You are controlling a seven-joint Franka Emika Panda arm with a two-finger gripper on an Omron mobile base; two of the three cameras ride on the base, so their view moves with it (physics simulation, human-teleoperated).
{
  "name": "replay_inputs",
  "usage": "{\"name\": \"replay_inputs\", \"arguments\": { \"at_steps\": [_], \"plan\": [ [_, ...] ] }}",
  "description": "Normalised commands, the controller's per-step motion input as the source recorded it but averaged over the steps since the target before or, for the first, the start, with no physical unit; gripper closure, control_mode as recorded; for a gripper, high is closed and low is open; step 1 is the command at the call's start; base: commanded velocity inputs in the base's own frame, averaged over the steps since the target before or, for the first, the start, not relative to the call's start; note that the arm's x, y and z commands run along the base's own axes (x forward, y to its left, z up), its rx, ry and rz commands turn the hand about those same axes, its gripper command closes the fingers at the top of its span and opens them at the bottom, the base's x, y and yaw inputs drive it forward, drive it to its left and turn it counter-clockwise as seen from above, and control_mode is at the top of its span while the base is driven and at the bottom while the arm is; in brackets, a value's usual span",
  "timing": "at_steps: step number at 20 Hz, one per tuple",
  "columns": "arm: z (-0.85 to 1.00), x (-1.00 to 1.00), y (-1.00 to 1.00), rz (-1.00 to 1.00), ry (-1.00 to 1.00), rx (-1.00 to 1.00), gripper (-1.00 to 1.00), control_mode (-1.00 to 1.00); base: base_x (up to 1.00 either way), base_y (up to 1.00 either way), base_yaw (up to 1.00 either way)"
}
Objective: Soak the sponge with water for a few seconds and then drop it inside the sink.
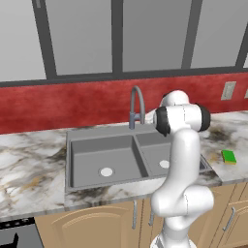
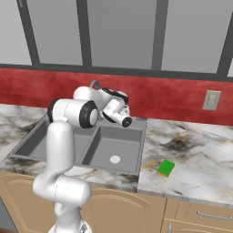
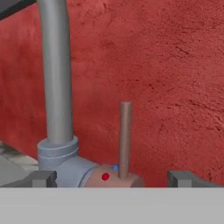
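The green sponge (image 1: 228, 156) (image 2: 165, 168) lies flat on the marble counter to the right of the grey double-basin sink (image 1: 80, 160) (image 2: 123, 141). My gripper (image 3: 113, 178) is open, far from the sponge, up at the back of the sink and facing the red wall. Between its fingertips (image 3: 43, 178) stands the upright brown faucet lever (image 3: 125, 135) on a base with a red and a blue dot. The grey faucet tube (image 3: 54, 74) (image 1: 137, 97) rises just left of the lever. Nothing is held. The water is out of view.
The red backsplash (image 3: 175, 65) is close ahead of the hand. A wall outlet (image 1: 228, 90) (image 2: 212, 100) sits to the right above the counter. My own arm (image 1: 181, 160) stands over the right basin. Wooden cabinet fronts (image 2: 195, 214) run below the counter.
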Motion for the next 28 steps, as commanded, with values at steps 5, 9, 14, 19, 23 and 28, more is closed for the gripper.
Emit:
{"name": "replay_inputs", "arguments": {
  "at_steps": [5, 9, 14, 19, 23, 28],
  "plan": [
    [0.00, 0.33, 0.00, 0.00, 0.00, 0.00, -1.00, -1.00, 0.00, 0.00, 0.00],
    [0.00, 0.28, 0.00, 0.00, 0.00, 0.00, -1.00, -1.00, 0.00, 0.00, 0.00],
    [-0.11, 0.29, 0.00, 0.00, 0.00, 0.00, -1.00, -1.00, 0.00, 0.00, 0.00],
    [-0.14, 0.29, 0.00, 0.00, 0.00, 0.00, -1.00, -1.00, 0.00, 0.00, 0.00],
    [-0.09, 0.23, 0.00, 0.00, -0.01, 0.00, -1.00, -1.00, 0.00, 0.00, 0.00],
    [-0.12, 0.17, 0.00, 0.00, -0.01, 0.00, -1.00, -1.00, 0.00, 0.00, 0.00]
  ]
}}
